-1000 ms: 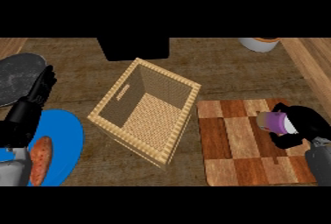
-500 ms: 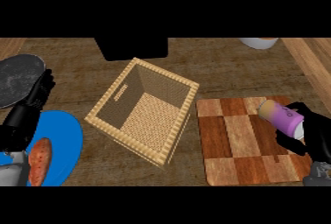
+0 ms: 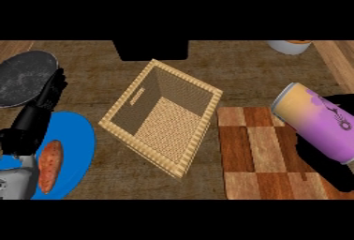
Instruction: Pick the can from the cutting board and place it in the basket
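Several things lie around the woven square wicker basket (image 3: 162, 119), which sits tilted at the middle of the brown wooden counter (image 3: 242, 70). Left of it lies a blue round plate (image 3: 76, 145) with an orange sweet potato (image 3: 48, 165) on it, and farther back on the left a dark grey round plate (image 3: 24, 77). A black block (image 3: 152, 49) stands at the far edge just behind the basket, and a pale bowl (image 3: 290, 46) shows at the far right. Right of the basket, just beside its corner, lies the chequered wooden cutting board (image 3: 259, 161).

On the left, the left hand (image 3: 48, 96) rests with straight fingers up, over the edge of the dark plate, holding nothing. At the right edge, the right hand (image 3: 339, 105) is curled round the purple and yellow can (image 3: 314, 119), and much of the hand is hidden behind it. Tilted, with its top toward the far left, the can is raised above the right part of the cutting board, apart from the basket, with nothing between the two.
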`<state>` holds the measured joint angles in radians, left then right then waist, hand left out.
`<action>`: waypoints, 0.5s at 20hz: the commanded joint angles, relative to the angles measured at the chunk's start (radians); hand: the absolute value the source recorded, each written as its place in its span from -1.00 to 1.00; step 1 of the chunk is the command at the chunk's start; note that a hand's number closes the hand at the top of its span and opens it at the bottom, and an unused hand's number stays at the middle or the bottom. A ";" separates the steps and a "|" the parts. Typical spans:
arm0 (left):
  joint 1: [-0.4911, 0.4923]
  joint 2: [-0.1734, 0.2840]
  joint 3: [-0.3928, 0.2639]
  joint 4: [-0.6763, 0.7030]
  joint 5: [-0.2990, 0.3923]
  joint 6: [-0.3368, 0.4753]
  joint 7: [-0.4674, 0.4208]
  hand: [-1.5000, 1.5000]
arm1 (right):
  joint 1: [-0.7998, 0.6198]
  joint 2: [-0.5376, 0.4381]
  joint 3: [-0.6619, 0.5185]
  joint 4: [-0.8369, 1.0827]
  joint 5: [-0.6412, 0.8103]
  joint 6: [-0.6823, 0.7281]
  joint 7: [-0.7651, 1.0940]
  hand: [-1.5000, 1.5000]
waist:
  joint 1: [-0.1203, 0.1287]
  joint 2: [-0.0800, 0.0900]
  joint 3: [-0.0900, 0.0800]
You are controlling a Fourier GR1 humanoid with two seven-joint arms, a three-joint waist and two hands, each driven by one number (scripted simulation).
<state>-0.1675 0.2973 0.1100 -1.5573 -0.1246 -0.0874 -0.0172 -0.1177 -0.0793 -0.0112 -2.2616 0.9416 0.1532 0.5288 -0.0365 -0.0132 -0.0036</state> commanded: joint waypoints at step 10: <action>-0.066 -0.009 -0.026 0.023 -0.024 -0.011 0.020 0.00 | -0.699 0.078 0.268 0.092 -0.038 0.252 0.691 1.00 | 0.052 0.009 0.001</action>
<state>-0.2177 0.2836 0.0867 -1.5392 -0.1418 -0.0933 -0.0043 -0.6285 -0.0149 0.1775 -2.2621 0.9232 0.3803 0.9894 0.0034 -0.0065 -0.0036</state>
